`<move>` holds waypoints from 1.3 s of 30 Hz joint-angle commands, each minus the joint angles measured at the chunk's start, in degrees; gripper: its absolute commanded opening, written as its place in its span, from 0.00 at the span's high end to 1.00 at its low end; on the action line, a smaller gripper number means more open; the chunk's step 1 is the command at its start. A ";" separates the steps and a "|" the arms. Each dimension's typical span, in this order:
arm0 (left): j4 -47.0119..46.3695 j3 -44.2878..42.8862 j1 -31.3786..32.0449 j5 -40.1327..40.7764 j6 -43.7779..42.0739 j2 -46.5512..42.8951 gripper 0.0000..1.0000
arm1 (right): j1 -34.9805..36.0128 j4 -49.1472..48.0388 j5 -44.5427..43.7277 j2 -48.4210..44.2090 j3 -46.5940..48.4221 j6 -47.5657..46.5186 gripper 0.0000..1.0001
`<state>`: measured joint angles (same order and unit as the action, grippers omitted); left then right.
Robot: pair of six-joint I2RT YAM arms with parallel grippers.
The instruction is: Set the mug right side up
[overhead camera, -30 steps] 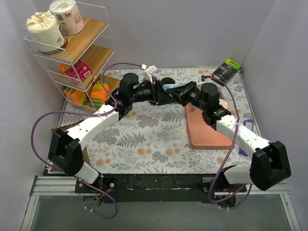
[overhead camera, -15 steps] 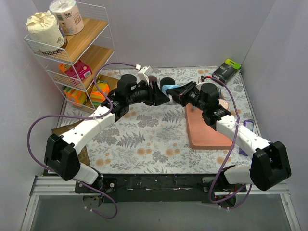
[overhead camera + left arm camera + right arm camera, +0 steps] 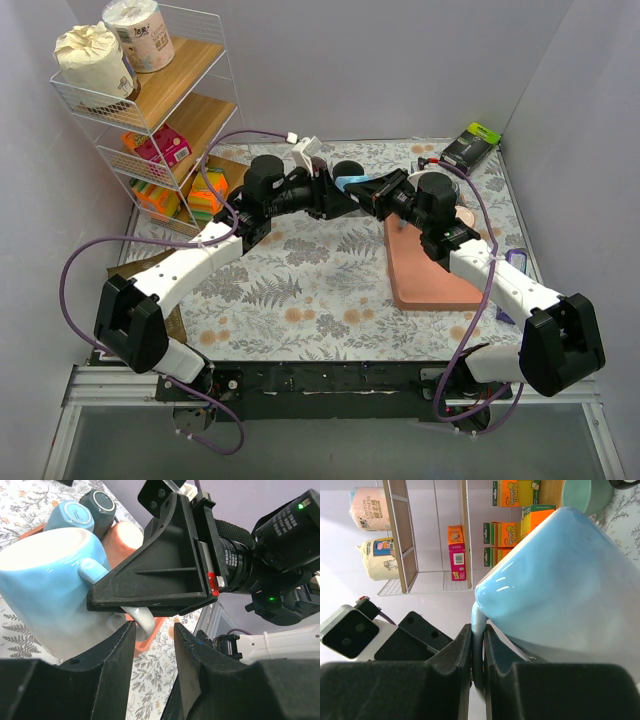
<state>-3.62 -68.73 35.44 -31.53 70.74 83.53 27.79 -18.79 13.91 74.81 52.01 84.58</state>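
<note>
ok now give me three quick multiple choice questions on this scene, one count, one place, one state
1. How many rolls sit on top of the rack?
a) one
b) two
c) four

2. Where is the mug?
a) on the rack
b) inside a box
c) up in the air at the right gripper

3. How is the right gripper?
a) shut on the mug's handle
b) wide open
c) out of view

Answers: 1 b, two wrapped rolls stand side by side; 2 c, the wrist views show it lifted; 3 a, the handle sits pinched in it.
</note>
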 commanded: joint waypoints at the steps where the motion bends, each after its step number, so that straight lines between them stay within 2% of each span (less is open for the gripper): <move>1: -1.83 -0.70 1.30 -1.96 -0.25 1.72 0.66 | 0.33 -10.30 1.03 -3.17 1.17 2.00 0.99; 8: -1.31 -0.27 2.09 -1.43 -0.95 2.34 0.68 | 0.33 -11.01 1.56 -3.26 0.90 2.61 0.99; 11: -1.39 -0.44 2.26 -1.26 -0.87 2.60 0.76 | 0.33 -11.01 1.82 -3.18 0.73 2.87 0.99; 16: -0.17 -1.14 2.44 -0.99 -0.95 3.22 1.00 | 0.33 -10.05 2.08 -3.26 1.07 2.18 0.99; 18: 2.20 -3.32 2.44 0.41 -0.87 3.83 1.00 | 0.33 -5.84 2.26 -3.17 1.95 -0.72 0.99; 19: 5.78 -4.47 2.44 0.85 -0.87 4.18 1.00 | 0.33 -3.82 1.82 -3.09 3.00 -1.95 0.96; 21: 9.05 -7.36 2.44 1.64 -0.08 4.89 1.00 | 0.33 4.34 1.12 -2.74 4.59 -6.59 0.80; 22: 11.85 -8.17 2.35 2.34 0.36 4.89 1.00 | 0.25 6.98 -0.19 -2.82 5.81 -8.27 0.58; 23: 13.18 -8.87 2.35 2.87 0.80 4.98 1.00 | 0.25 11.36 -0.81 -2.82 6.00 -9.42 0.48; 25: 15.99 -10.45 1.74 2.97 2.98 4.98 1.00 | -0.02 14.03 -2.30 -3.00 5.82 -12.24 0.33; 26: 16.44 -10.72 1.30 2.53 3.78 4.89 1.00 | -0.10 16.65 -2.83 -3.17 5.65 -12.94 0.29; 28: 17.24 -10.55 -0.63 0.95 7.63 4.89 1.00 | -0.63 18.43 -3.89 -3.79 5.39 -15.05 0.24; 33: 16.45 -9.76 -6.43 -2.39 16.87 4.45 1.00 | -2.56 21.51 -6.26 -7.29 3.89 -22.24 0.22; 36: 16.36 -9.76 -9.59 -3.89 24.60 4.45 1.00 | -2.57 19.32 -8.37 -11.15 1.44 -36.54 0.24; 37: 16.10 -9.67 -10.21 -4.41 26.45 4.54 1.00 | -2.48 14.18 -6.63 -12.13 0.21 -40.59 0.25; 38: 15.84 -9.32 -11.26 -4.85 30.38 4.37 1.00 | -2.22 12.65 -5.66 -13.10 -0.85 -47.33 0.25; 39: 15.14 -8.97 -11.53 -5.21 32.16 4.28 1.00 | -1.26 11.33 -4.69 -14.32 -2.60 -50.09 0.25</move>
<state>15.88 -75.90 25.89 -32.58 90.80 90.50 25.19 0.64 7.94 65.67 52.86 54.96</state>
